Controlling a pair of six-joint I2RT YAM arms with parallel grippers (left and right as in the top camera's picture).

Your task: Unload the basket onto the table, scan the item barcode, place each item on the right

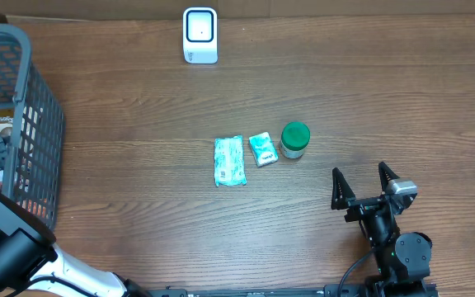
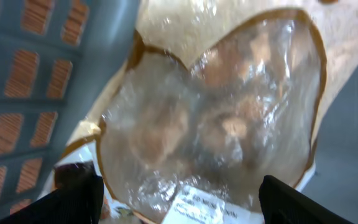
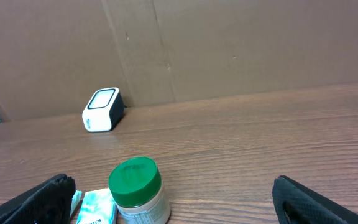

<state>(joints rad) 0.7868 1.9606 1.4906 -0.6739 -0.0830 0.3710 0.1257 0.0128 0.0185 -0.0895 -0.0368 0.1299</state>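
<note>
Left fingers (image 2: pixel 73 199): wide, straddling clear-window snack bag (image 2: pixel 216 112) inside grey basket (image 1: pixel 35 115). Right fingers (image 1: pixel 336 186): wide, holding nothing, over wooden desk (image 1: pixel 138 124) near green-lidded jar (image 1: pixel 295 139).

Open tabletop (image 1: pixel 402 91) spans the right and upper frame. Obstacles: basket (image 1: pixel 31 124) along the left edge, scanner (image 1: pixel 199 35) at top centre, and large packet (image 1: pixel 229 161), small packet (image 1: pixel 263 148) and jar (image 1: pixel 294 140) clustered mid-frame.

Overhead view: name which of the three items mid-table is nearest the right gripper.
The green-lidded jar, rightmost in the row; the teal packet and larger teal pouch lie farther from the right gripper.
</note>
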